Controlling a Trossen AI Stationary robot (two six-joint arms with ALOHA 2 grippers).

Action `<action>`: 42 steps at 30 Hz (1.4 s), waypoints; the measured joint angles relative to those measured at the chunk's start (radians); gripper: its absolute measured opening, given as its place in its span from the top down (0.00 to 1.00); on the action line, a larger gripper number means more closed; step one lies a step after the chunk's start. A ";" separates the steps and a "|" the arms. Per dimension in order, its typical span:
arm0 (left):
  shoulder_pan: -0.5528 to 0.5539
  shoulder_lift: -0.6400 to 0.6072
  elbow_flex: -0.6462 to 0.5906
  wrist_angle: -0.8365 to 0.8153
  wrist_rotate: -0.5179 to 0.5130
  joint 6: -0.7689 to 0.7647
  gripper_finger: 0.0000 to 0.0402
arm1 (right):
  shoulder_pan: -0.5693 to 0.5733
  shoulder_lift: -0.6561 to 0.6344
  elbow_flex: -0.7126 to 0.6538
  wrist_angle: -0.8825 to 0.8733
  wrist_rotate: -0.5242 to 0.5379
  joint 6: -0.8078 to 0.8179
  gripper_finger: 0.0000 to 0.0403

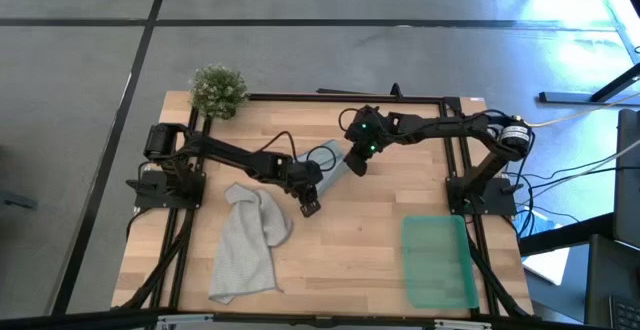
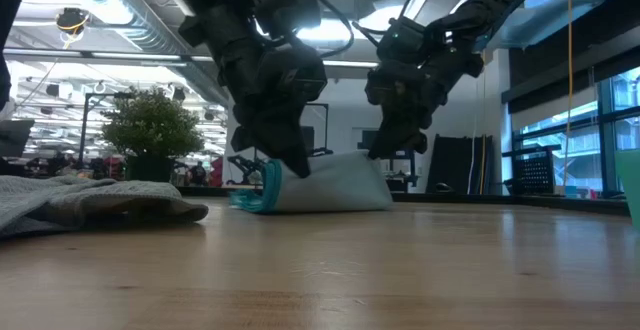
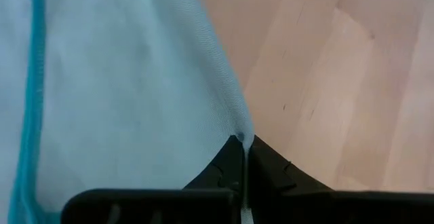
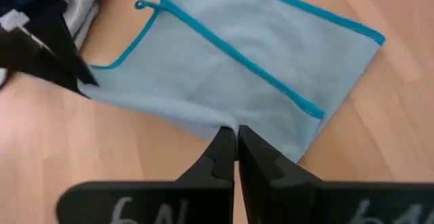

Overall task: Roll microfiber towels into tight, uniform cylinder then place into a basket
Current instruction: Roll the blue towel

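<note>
We have the pale blue towel (image 4: 237, 68) at centre frame in the high view — left gripper (image 1: 309, 207) and right gripper (image 1: 357, 162) each pinched on one of its edges, its long axis running between them; the basket (image 1: 438, 261) sits lower right.

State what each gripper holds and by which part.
Both pinch the pale blue towel by its folded edge: the left gripper at one corner, the right gripper partway along the same edge.
</note>
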 joint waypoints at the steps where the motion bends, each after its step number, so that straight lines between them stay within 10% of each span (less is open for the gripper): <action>1: 0.002 0.000 0.000 -0.002 0.012 0.009 0.99 | 0.001 0.008 0.000 0.009 0.001 -0.001 0.99; 26: 0.047 -0.020 0.002 -0.091 0.048 -0.072 0.99 | 0.001 0.237 0.004 0.203 0.048 -0.001 0.98; 42: 0.189 -0.035 0.002 -0.212 -0.115 -0.043 0.99 | 0.002 0.240 0.003 0.200 0.062 -0.022 0.99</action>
